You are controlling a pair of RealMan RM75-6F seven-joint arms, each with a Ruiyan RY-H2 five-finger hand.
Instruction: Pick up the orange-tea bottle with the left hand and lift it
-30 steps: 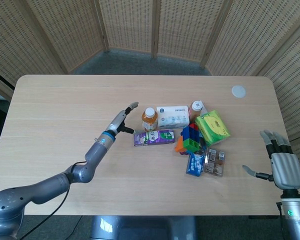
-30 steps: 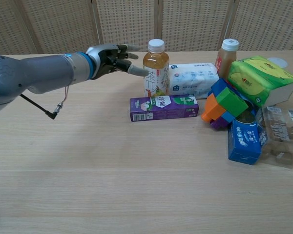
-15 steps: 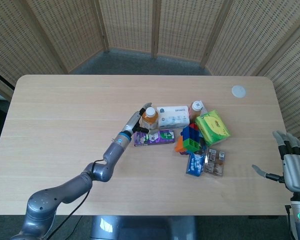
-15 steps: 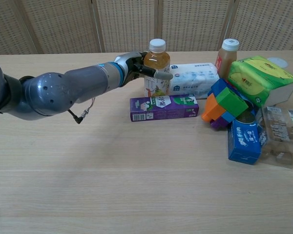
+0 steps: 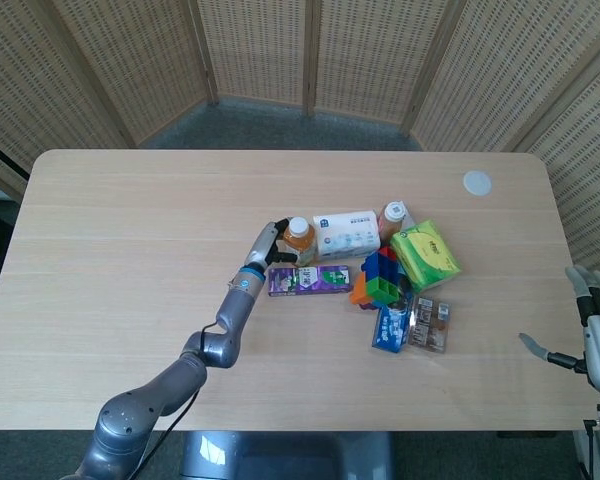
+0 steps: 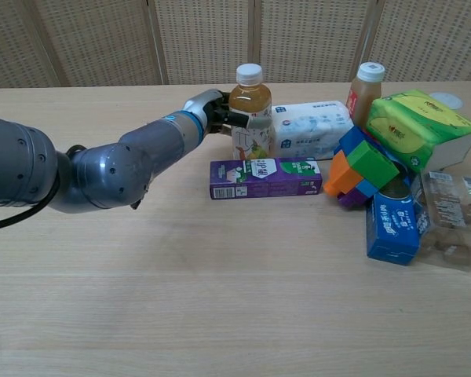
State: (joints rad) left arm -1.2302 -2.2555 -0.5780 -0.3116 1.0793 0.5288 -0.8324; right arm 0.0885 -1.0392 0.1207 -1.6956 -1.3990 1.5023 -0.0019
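Head view: the left hand reaches across the table and wraps its fingers around the orange-tea bottle, which stands upright near the table's centre at the 9 o'clock edge of a cluster of goods. A white tissue pack lies just beside the bottle at 3 o'clock, and a purple carton lies flat at its 6 o'clock. Farther toward 3 o'clock sit a second bottle, a green tissue box, coloured blocks and a blue packet. The right hand hovers off the table's 4 o'clock corner, fingers spread, holding nothing.

Chest view: the left hand grips the orange-tea bottle from its 9 o'clock side, fingers across the label. The bottle's base appears to be on the table, though the purple carton in front partly hides it.
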